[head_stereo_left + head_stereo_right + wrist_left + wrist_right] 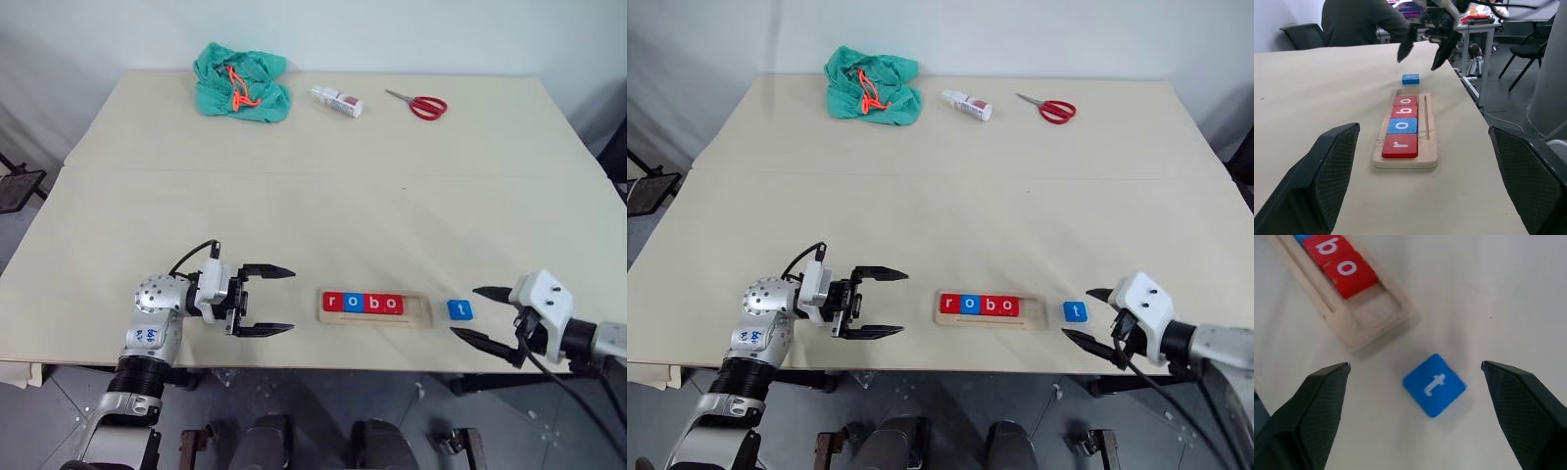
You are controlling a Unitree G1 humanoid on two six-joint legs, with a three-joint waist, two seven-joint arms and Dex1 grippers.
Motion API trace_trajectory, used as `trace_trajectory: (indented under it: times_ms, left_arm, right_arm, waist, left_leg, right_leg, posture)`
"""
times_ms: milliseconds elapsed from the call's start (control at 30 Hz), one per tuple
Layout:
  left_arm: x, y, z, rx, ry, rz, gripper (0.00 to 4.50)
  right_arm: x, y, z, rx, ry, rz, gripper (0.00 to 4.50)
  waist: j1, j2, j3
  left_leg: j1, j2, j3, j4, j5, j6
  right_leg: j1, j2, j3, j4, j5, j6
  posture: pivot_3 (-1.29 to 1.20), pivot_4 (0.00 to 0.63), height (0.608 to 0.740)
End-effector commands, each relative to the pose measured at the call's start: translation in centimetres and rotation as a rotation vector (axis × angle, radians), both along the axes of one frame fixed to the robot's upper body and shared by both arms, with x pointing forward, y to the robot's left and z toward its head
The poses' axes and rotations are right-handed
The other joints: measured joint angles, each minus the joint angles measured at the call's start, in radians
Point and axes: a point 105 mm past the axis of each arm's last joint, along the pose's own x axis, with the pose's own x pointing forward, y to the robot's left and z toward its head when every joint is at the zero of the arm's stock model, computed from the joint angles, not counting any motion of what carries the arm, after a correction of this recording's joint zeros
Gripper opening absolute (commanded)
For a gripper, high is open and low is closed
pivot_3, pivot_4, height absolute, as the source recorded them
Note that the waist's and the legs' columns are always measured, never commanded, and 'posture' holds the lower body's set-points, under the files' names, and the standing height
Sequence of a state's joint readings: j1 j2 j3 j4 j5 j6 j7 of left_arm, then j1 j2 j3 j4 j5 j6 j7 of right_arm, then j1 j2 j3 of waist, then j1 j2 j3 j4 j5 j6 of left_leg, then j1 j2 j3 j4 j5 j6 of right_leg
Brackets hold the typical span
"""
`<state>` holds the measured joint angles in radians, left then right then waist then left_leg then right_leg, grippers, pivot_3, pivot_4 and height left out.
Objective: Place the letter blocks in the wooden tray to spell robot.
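Note:
The wooden tray (419, 311) lies near the table's front edge. In its groove sit a red r (333, 302), a blue o (353, 303), a red b (373, 304) and a red o (393, 305); the slot at its right end is bare. The blue t block (1434, 385) lies flat on the table just right of the tray. My right gripper (1415, 364) is open, its fingers on either side of the t block and apart from it. Left of the tray, my left gripper (291, 300) is open, pointing at the tray's r end and holding nothing.
At the far side of the table lie a green cloth (241, 82), a white bottle (337, 101) and red scissors (421, 105). The tray and t block are close to the front edge (392, 368). A seated person (1359, 22) shows beyond the table in the left wrist view.

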<state>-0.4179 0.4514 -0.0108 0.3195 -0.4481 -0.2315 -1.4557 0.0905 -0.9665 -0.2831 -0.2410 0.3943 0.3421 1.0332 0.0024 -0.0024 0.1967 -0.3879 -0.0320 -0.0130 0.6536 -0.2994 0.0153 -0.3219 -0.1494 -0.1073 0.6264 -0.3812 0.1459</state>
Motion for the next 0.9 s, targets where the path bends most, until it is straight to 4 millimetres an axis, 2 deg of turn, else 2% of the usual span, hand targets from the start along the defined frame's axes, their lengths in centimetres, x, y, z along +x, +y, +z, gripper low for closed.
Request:
trace_trajectory:
  times_ms: [33,267,500,600,833,900]
  left_arm:
    - [-0.2,0.1,0.5,-0.002,-0.036,-0.004,4.5]
    - [-0.6,0.5,0.5,0.001,-0.041,0.019,4.5]
    - [-1.1,1.0,0.5,0.005,-0.04,0.047,4.5]
    - [-1.2,1.0,0.5,0.003,-0.04,0.052,4.5]
    - [-1.0,0.8,0.8,0.005,-0.045,0.051,4.5]
    - [-0.9,0.7,0.8,0.005,-0.047,0.05,4.5]
  right_arm:
    - [0.6,-0.4,0.4,-0.064,0.003,0.095,4.48]
    - [2.6,-1.1,-0.4,-0.173,0.07,0.235,4.48]
    - [2.5,-1.7,-1.8,-0.249,0.122,0.306,4.48]
    - [2.5,-1.6,-1.9,-0.24,0.12,0.313,3.88]
    - [3.3,-1.3,-0.9,-0.227,0.063,0.258,1.46]
    - [3.6,-0.6,0.3,-0.183,0.042,0.234,1.45]
  waist:
    - [0.0,0.0,0.0]
    - [0.002,0.0,0.0]
    - [0.004,0.0,0.0]
    - [0.006,0.0,0.0]
    - [0.011,0.0,0.0]
    - [0.013,0.0,0.0]
  left_leg:
    - [0.0,0.0,0.0,0.0,0.0,0.0]
    - [-0.002,0.0,-0.002,0.002,0.0,0.0]
    - [-0.003,0.0,-0.002,0.003,0.0,0.0]
    - [-0.003,0.0,-0.003,0.004,0.0,0.0]
    - [-0.003,0.0,-0.002,0.005,0.0,0.0]
    - [-0.003,0.0,-0.002,0.005,0.0,0.0]
  right_leg:
    - [0.0,0.0,0.0,0.0,0.0,0.0]
    - [0.0,0.0,-0.002,0.0,0.0,0.0]
    - [0.0,0.0,-0.003,0.0,0.0,0.0]
    - [0.0,0.0,-0.003,0.0,0.0,0.0]
    - [0.001,0.0,-0.003,0.0,0.0,0.0]
    - [0.0,0.0,-0.003,0.0,0.0,0.0]
  posture:
    - [0.0,0.15,0.74]
    - [0.0,0.15,0.74]
    - [0.0,0.15,0.74]
    - [0.0,0.15,0.74]
    - [0.0,0.15,0.74]
    - [0.0,0.15,0.74]
